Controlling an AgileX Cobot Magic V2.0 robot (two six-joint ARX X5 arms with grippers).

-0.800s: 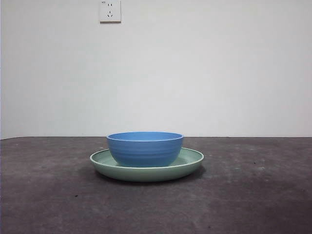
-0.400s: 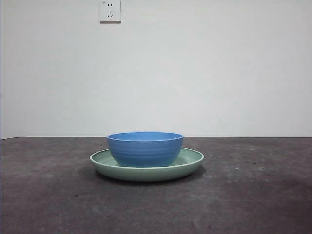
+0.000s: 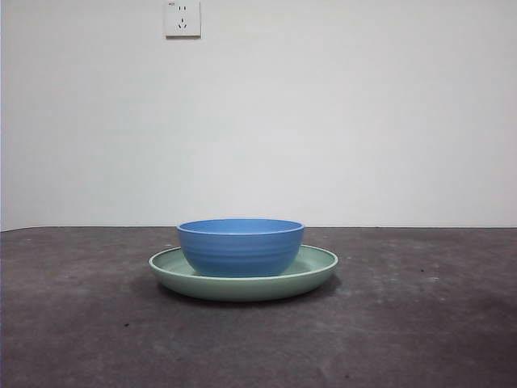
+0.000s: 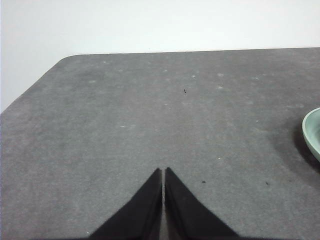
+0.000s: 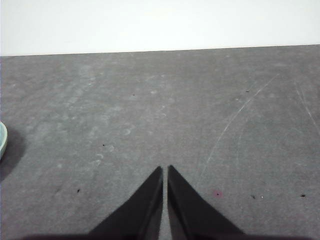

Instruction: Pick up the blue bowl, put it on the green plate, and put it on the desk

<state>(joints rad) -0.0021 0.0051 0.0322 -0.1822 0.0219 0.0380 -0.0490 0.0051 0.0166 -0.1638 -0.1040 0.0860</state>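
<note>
I see one bowl (image 3: pixel 241 246) sitting upright in one plate (image 3: pixel 317 271) on the desk (image 3: pixel 81 323). Left gripper (image 4: pixel 163 172) and right gripper (image 5: pixel 165 170) are both closed, empty, away from the plate.

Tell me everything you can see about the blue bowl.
The blue bowl is round, glossy and medium blue, with faint horizontal ridges on its outer wall. It stands upright, mouth up, inside the green plate, a little left of the plate's middle. Only the plate touches it. Its inside is hidden from this low view. Neither wrist view shows it.
</note>
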